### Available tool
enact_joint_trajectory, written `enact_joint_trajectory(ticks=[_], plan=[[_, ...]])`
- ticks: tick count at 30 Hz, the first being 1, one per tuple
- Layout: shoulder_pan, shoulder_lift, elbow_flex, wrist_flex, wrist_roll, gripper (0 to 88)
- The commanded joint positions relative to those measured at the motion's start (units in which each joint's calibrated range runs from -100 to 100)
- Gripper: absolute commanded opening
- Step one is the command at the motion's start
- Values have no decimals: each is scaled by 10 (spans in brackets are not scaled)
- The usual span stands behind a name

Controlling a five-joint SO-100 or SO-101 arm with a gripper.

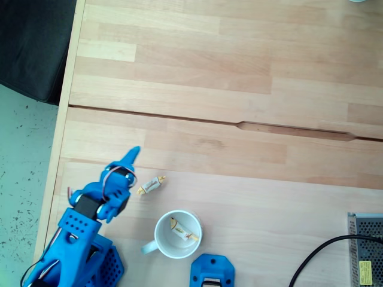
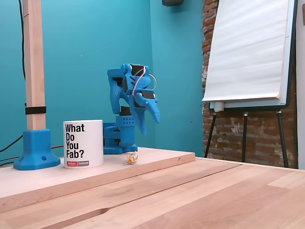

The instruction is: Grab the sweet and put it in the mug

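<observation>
Sweet (image 1: 151, 185) on table (image 1: 239, 89), just right of raised jaws, untouched; jaws' opening unclear.

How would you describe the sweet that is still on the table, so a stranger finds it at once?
Start at the white mug on the wooden table. Up-left of it in a fixed view, beside the blue arm, lies the sweet, cream with twisted yellow ends. Its twin lies inside the mug.

one looks straight down; another sits low, level; both share the mug (image 1: 178, 234) (image 2: 83, 143).
</observation>
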Motion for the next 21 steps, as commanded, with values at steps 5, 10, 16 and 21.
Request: enact_joint_trajectory(ticks=[5, 10, 16, 21], plan=[[46, 15, -68, 0, 59, 362], [53, 18, -65, 1, 138, 363], [53, 16, -39, 1, 177, 354], [55, 15, -17, 0, 234, 353]])
